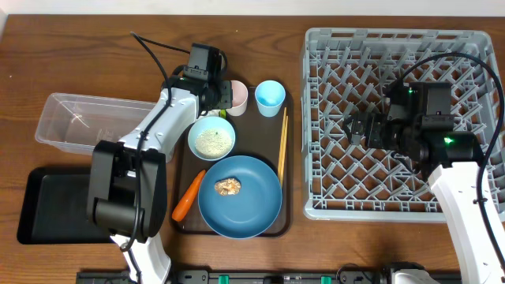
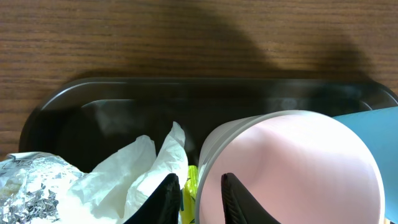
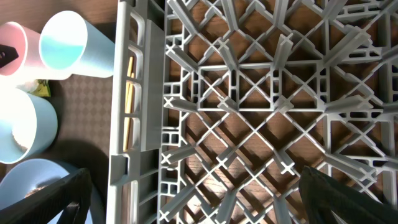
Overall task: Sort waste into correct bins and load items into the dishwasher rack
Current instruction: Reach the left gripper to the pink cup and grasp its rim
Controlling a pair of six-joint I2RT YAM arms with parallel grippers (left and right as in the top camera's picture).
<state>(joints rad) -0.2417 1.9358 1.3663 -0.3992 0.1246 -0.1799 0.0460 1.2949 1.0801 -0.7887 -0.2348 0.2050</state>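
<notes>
My left hand (image 2: 199, 200), slightly spread, straddles the rim of the pink cup (image 2: 292, 168) near the counter's far edge, one finger inside, one outside beside the wrapper (image 2: 34, 186). My right hand (image 3: 199, 193) hangs wide-spread over the rack (image 3: 134, 93), farther off.

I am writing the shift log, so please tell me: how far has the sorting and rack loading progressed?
Done: nothing visible; the dishwasher rack, clear tub and black tray look empty. In hand: the left gripper straddles the pink cup rim; the right gripper hangs open over the rack. Left: wrapper, carrot, rice, brown lump, blue plate, small bowl, light blue cup, chopsticks.
</notes>
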